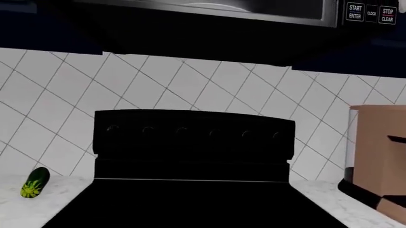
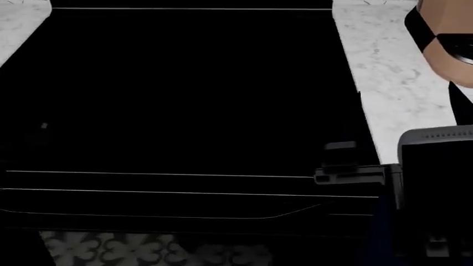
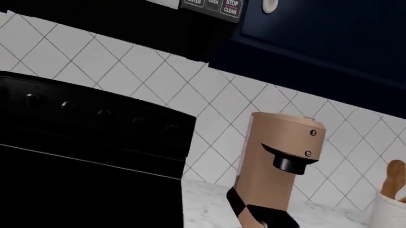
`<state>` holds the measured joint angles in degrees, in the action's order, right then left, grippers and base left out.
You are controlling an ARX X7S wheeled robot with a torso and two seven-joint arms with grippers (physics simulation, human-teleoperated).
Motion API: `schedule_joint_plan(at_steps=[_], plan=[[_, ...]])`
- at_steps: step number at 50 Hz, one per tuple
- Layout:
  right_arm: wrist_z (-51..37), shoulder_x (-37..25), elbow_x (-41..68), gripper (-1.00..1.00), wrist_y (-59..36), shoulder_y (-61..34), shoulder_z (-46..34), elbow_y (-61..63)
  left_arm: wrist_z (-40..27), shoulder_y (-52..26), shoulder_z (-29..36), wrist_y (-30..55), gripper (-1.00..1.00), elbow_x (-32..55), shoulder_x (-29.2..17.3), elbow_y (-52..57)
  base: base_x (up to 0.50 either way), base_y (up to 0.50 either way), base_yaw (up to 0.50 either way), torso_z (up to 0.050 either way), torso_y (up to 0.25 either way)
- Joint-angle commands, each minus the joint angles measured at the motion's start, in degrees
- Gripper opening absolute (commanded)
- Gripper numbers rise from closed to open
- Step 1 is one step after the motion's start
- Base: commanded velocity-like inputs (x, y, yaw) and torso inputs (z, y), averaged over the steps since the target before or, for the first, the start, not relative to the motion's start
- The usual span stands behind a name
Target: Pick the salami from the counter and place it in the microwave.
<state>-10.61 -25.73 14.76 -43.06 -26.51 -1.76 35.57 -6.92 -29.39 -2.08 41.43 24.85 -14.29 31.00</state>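
The salami is out of view in all three views. The white marble counter flanks a black stove on both sides. The microwave hangs above the stove with its door open; its button panel also shows in the right wrist view. My right arm shows at the head view's lower right, over the stove's front right corner. The right gripper is dark against the stove, so I cannot see how its jaws stand. My left gripper shows faintly at the head view's left edge, and neither wrist view shows its own fingers.
A green-and-yellow cucumber lies on the counter left of the stove. A tan coffee machine stands on the counter right of the stove, with a white jar of wooden utensils beyond it. Navy cabinets hang beside the microwave.
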Motion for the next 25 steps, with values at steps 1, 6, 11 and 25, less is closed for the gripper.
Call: schedule_joint_plan(at_steps=[1, 6, 11, 25], plan=[[0.26, -0.17, -0.46, 1.0, 0.02, -0.74, -2.11, -0.7, 0.11, 0.85, -0.42, -0.6, 1.0, 0.66, -0.2, -0.01, 0.0, 0.5, 0.0, 0.0, 0.0], [0.29, -0.24, -0.5, 1.0, -0.28, -1.15, -2.58, -0.82, 0.13, 1.11, -0.74, -0.99, 1.0, 0.92, -0.26, -0.29, 0.0, 0.5, 0.0, 0.0, 0.0], [0.26, -0.22, -0.62, 1.0, -0.41, -1.38, -3.15, -0.92, 0.08, 1.2, -1.07, -1.25, 1.0, 1.28, -0.21, -0.59, 0.0, 0.5, 0.0, 0.0, 0.0], [0.19, -0.42, -0.54, 1.0, -0.11, -0.92, -3.3, -1.04, -0.03, 1.89, -0.86, -1.92, 1.0, 1.45, -0.45, -0.95, 0.0, 0.5, 0.0, 0.0, 0.0]])
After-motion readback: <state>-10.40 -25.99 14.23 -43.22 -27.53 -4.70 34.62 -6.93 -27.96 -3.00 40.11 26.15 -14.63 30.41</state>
